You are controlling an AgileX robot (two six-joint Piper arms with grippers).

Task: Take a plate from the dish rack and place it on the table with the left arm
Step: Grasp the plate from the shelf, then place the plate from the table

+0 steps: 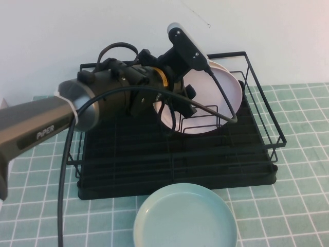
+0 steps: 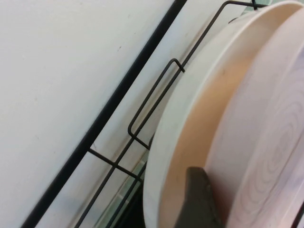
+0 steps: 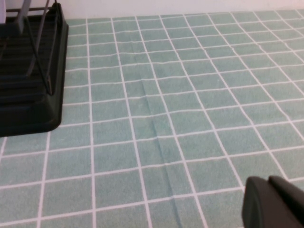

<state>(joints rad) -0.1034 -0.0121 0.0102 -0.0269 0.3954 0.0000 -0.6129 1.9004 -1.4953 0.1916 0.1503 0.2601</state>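
The pale pink plate (image 1: 211, 103) stands on edge between the dividers of the black wire dish rack (image 1: 257, 170). My left gripper (image 1: 180, 105) reaches in over the rack and grips the plate's left rim. In the left wrist view one finger (image 2: 199, 194) lies against the back of the pink plate (image 2: 275, 142), between it and the cream-white plate (image 2: 190, 104). The other finger is hidden behind the pink plate. My right gripper (image 3: 265, 181) is shut and empty, low over the green tiled table (image 3: 166, 118), and out of the high view.
The cream-white plate (image 1: 222, 67) stands in the rack right behind the pink one. A light teal plate (image 1: 185, 218) lies on the table (image 1: 303, 154) in front of the rack. The rack's corner (image 3: 28, 95) shows in the right wrist view. A white wall is behind.
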